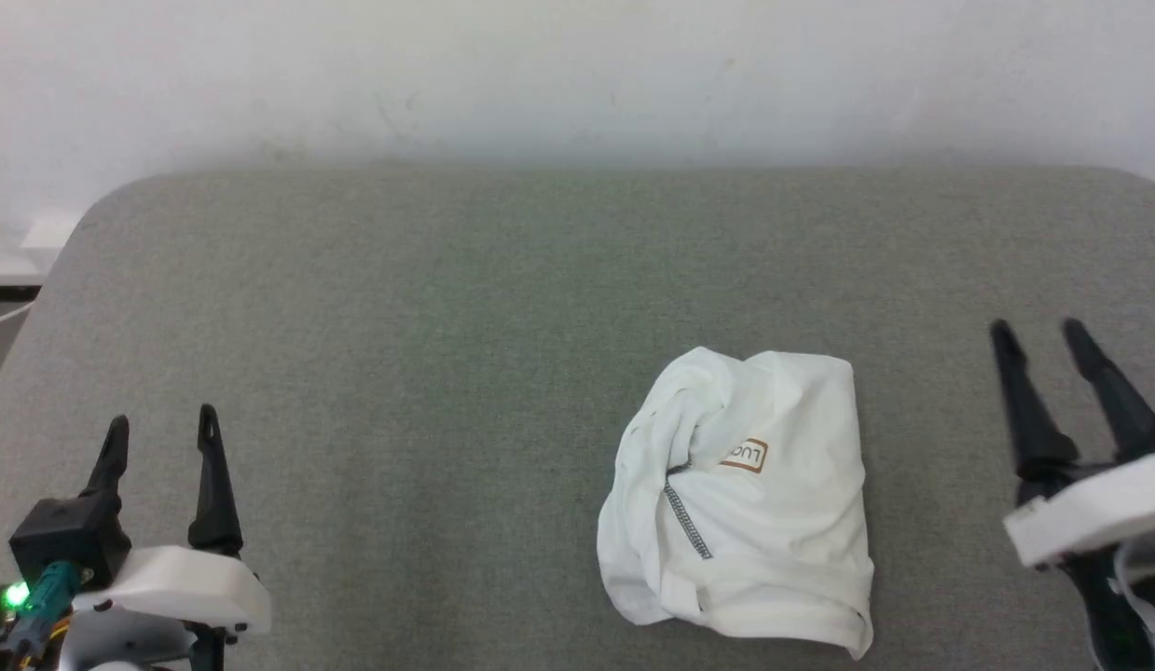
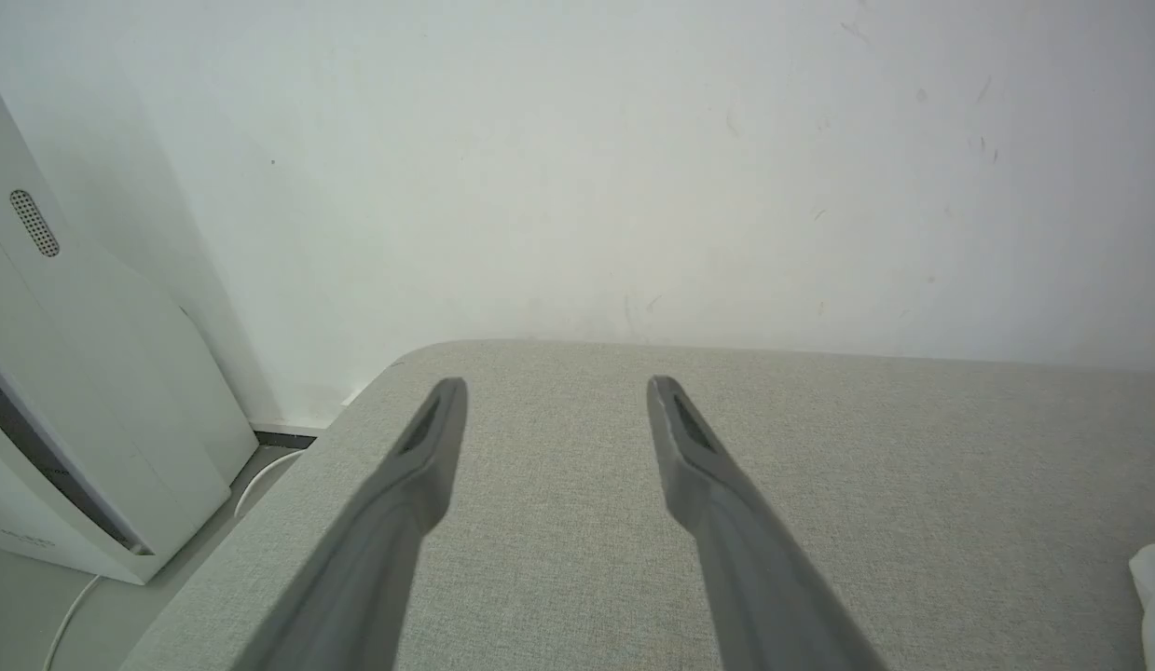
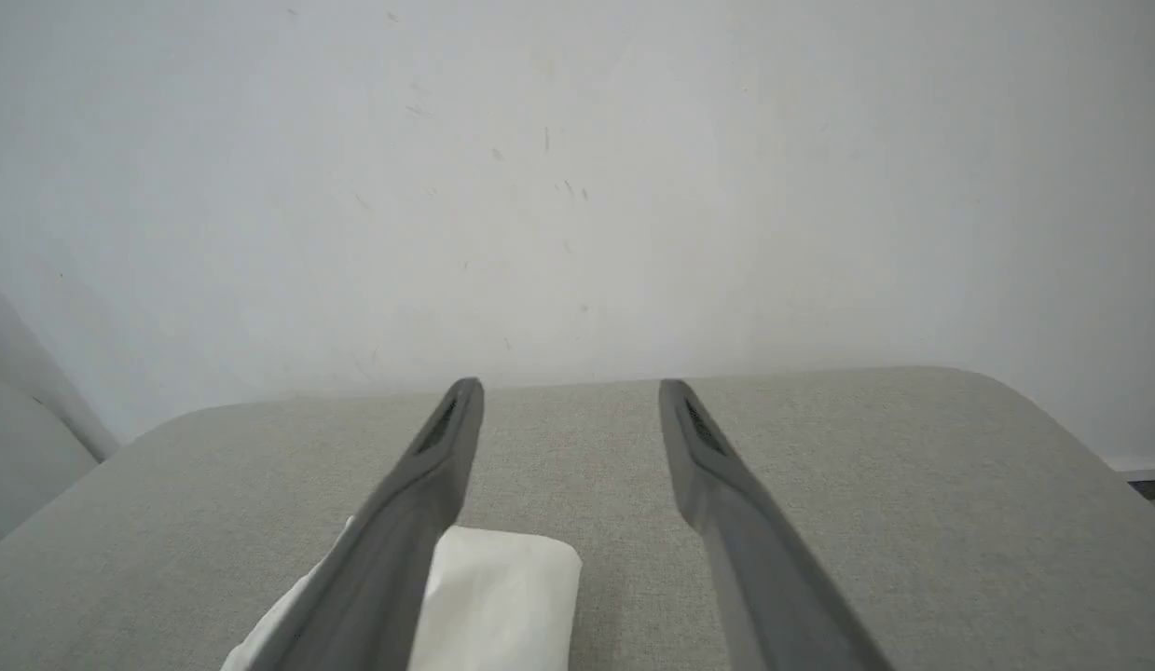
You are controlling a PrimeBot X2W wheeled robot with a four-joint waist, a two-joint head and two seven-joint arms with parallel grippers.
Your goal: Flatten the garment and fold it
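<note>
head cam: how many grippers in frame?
2. The left gripper is at the lower left, open, well apart from the garment; the right gripper is at the right edge, open, just right of it.

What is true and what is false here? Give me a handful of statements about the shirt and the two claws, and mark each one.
1. The garment lies on the grey surface, nearer the right gripper than the left gripper. True.
2. The right gripper is clamped on the garment. False: its fingers are apart and hold nothing.
3. The logo patch faces up. True.
4. The garment is spread flat with its sleeves out. False: it is bunched in a compact heap.
5. The left gripper touches the garment. False: it is open and well apart from it.
</note>
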